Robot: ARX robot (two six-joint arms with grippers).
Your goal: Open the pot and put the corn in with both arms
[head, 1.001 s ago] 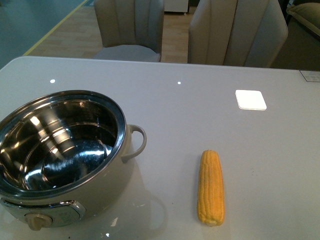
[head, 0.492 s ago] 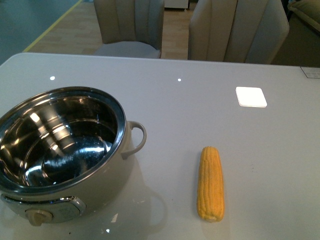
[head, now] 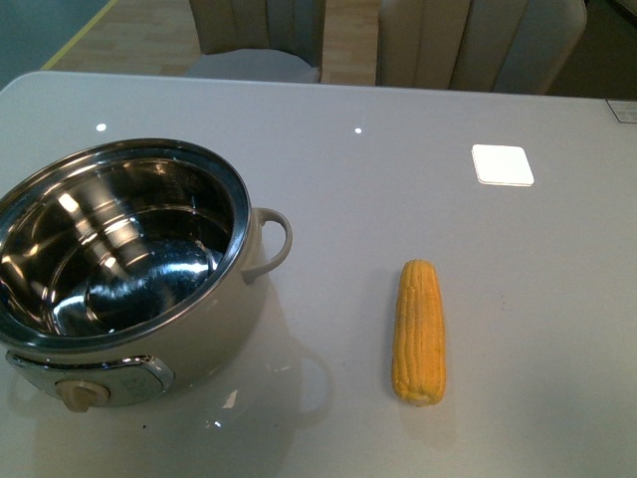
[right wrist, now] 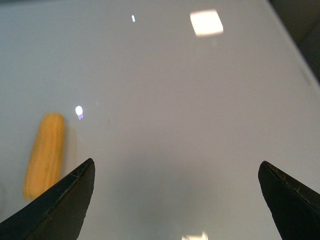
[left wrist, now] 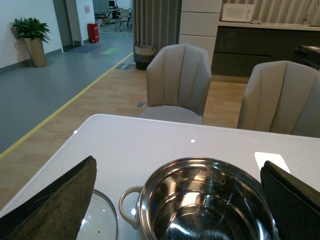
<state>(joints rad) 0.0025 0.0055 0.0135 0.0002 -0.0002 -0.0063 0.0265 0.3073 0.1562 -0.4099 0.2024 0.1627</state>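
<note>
The pot [head: 245,213] stands open on the left of the white table, its steel inside empty, loop handle toward the corn, dial at the front. The corn [head: 419,332] lies flat to its right, apart from it. Neither arm shows in the front view. My left gripper [left wrist: 178,162] is open and empty short of the pot [left wrist: 145,200], pointing level toward it. The glass lid [left wrist: 100,220] lies flat on the table beside the pot. My right gripper [right wrist: 176,164] is open and empty over bare table, with the corn [right wrist: 46,152] off to one side of it.
Two beige chairs [head: 249,30] [head: 478,40] stand at the table's far edge. A bright square ceiling-light reflection [head: 503,164] shows on the table beyond the corn. The table's left corner curves away behind the pot.
The front view has tilted down, so pot and corn sit higher in the frame. They have not moved relative to each other.
</note>
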